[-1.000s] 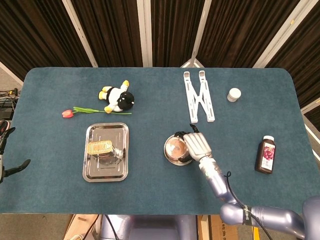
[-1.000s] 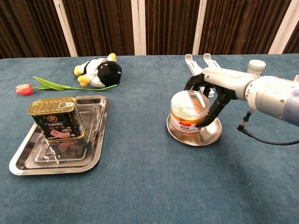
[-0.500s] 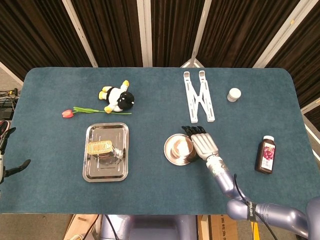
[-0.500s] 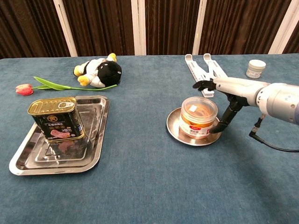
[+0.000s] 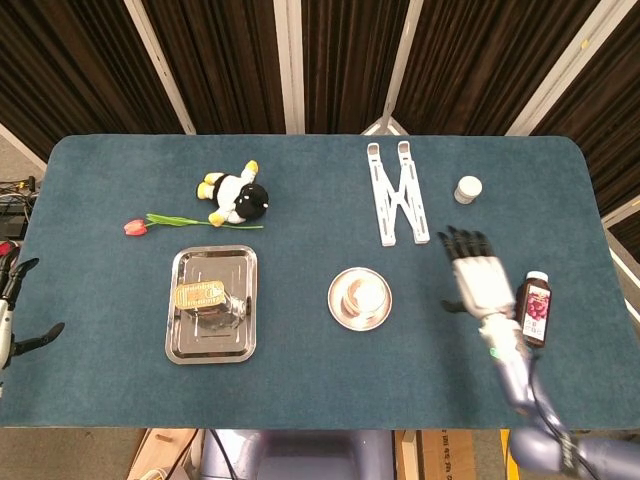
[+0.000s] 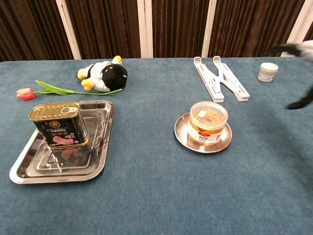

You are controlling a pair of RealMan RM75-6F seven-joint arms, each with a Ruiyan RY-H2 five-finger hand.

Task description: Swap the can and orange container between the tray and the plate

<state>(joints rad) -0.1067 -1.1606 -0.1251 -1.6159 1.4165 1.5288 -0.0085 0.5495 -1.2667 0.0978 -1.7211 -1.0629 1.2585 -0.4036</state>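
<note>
Right hand (image 5: 477,281) spread, near dark bottle (image 5: 531,310) with red label.

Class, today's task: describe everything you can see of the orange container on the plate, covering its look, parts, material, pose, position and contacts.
The orange container is a short round tub, seemingly clear plastic, with orange contents showing through its see-through lid and a red-and-white label low on its side. It stands upright, lid on, roughly centred on the round metal plate, near the middle of the blue table. Only the plate touches it; no hand is on it.
</note>
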